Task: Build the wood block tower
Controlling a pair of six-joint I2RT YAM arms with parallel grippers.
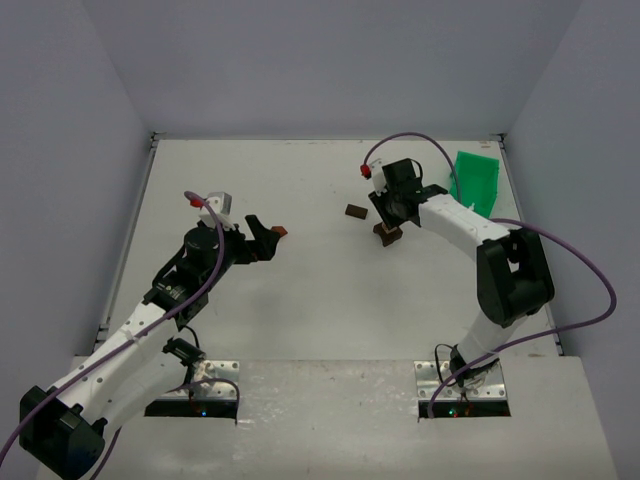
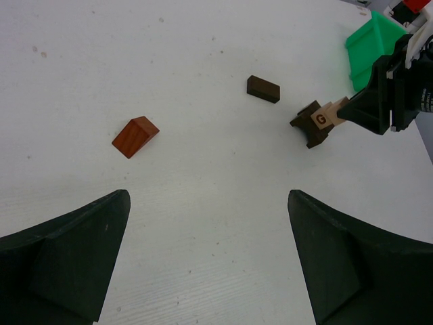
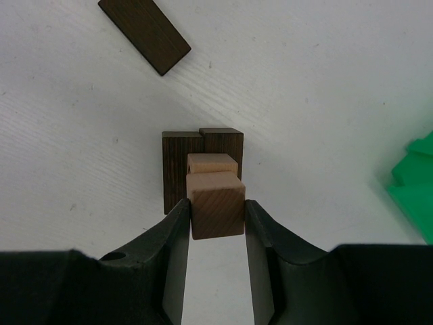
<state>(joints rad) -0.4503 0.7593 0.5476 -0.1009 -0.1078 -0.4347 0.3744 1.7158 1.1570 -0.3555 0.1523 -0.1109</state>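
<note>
Gripping a tan block [image 3: 215, 200] — right end effector [image 3: 217, 213] at the dark block [image 3: 178, 162].

White links joined by black housings are seen on both the left arm [image 1: 125, 332] and the right arm [image 1: 455, 218]. A purple cable [image 1: 590, 300] is looped along each, ended by a red plug [image 1: 367, 171] beside a small white camera housing [image 1: 216, 206]. The left gripper [image 1: 268, 238] and right gripper [image 1: 390, 232] are finished in matt black, with thick wedge-shaped fingers [image 2: 67, 257]. Bare metal base plates [image 1: 432, 375], dotted with screws, are fixed at the near edge of the desk [image 1: 330, 320].
</note>
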